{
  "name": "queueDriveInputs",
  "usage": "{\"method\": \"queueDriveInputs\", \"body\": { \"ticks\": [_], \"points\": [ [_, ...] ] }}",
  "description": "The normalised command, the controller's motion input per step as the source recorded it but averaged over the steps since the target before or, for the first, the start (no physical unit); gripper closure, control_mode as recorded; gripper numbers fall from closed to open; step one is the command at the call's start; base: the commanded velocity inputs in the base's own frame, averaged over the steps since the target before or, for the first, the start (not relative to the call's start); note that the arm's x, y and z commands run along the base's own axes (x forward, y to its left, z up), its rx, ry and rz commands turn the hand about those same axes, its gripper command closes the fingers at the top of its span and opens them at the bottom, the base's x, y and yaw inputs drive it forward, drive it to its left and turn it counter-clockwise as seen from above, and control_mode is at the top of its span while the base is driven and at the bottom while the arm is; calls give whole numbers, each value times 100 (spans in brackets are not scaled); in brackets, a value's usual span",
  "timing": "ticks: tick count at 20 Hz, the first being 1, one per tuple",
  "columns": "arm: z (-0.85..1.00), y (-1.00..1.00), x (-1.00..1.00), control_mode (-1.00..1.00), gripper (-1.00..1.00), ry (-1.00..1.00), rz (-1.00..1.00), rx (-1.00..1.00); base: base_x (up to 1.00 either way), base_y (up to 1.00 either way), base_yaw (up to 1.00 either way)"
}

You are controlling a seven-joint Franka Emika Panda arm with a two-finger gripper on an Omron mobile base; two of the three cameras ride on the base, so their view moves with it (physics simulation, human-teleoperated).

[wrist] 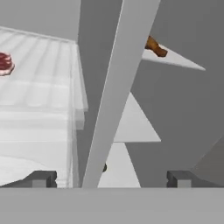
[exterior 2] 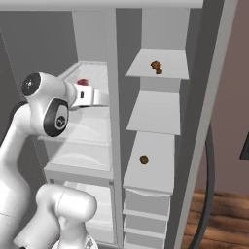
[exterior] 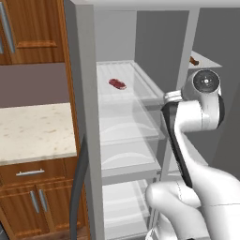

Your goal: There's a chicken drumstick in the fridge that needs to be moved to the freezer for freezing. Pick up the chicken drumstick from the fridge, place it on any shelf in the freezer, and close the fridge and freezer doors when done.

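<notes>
The chicken drumstick lay on the top white shelf of the fridge, near that shelf's middle and a little toward its left edge; in the hand view it showed as a brown piece by the shelf's near-left edge, just right of the grey divider between the compartments. It was still on a fridge shelf, so, judging from how things lay, the picking and placing looked still to be done before the closing of the doors. The gripper had its jaws spread wide and empty, pointing at the divider with the fridge on one side and the freezer on the other.

In the freezer, a red slab of raw meat sat on the top clear shelf, toward its back-left corner. A small round brown item rested near the middle of the third white shelf down.

Both compartments stood open. The freezer door showed edge-on at the left of the left base view, the fridge door edge-on at the right of the right base view. The next move would probably call for drawing the arm back clear of the shelf front edges and the divider, then reaching into the fridge to pick up the drumstick.
</notes>
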Motion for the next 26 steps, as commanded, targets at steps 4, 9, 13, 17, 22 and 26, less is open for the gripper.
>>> {"method": "queueDriveInputs", "body": {
  "ticks": [4,9,13,17,22,26],
  "points": [
    [-20,1,-37,-100,-100,14,0,17,0,0,0],
    [-13,0,-55,-100,-100,4,0,16,0,0,0],
    [0,0,-81,-100,-100,-6,0,9,0,0,0],
    [0,0,-58,-100,-100,-10,0,10,0,0,0],
    [0,0,-39,-100,-100,-6,0,1,0,0,0],
    [-1,12,-39,-100,-100,-3,0,0,0,0,0]
  ]
}}
